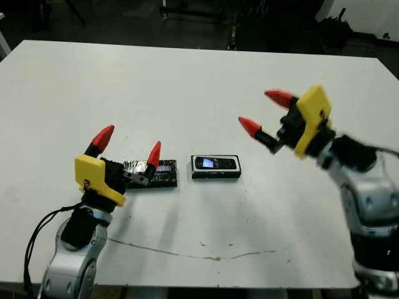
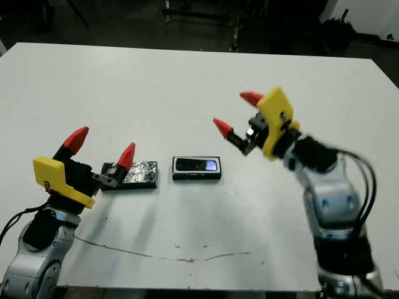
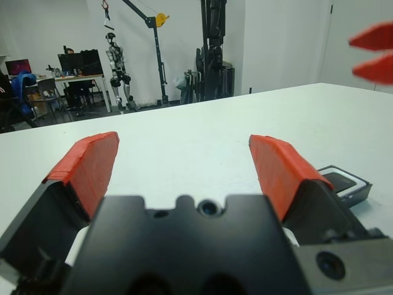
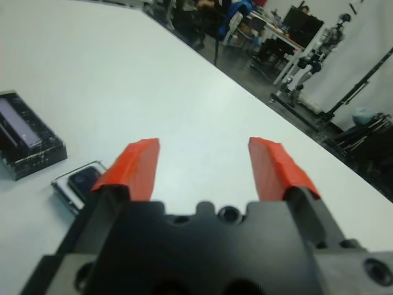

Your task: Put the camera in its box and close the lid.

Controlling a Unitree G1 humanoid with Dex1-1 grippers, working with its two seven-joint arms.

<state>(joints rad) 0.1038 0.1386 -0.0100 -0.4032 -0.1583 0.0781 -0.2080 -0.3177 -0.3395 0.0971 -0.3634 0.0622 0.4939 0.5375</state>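
Note:
The box (image 1: 216,167), a small tray with black walls and white lining, sits at the table's middle. The camera (image 1: 214,163), a dark bar with a bluish glint, lies inside it. To the left lies the lid (image 1: 163,172), a glossy black slab with a pale strip. My left gripper (image 1: 128,146) is open and holds nothing. One of its fingers (image 1: 153,156) covers part of the lid; I cannot tell if it touches. My right gripper (image 1: 264,112) hangs open and empty above the table, right of the box. The right wrist view shows the lid (image 4: 24,138) and box (image 4: 77,184).
A thin brown line (image 1: 187,252) runs across the white table (image 1: 199,81) near its front edge. A black cable (image 1: 34,240) loops beside my left arm. Beyond the table's far edge, the wrist views show lab desks and a humanoid on a stand (image 3: 116,58).

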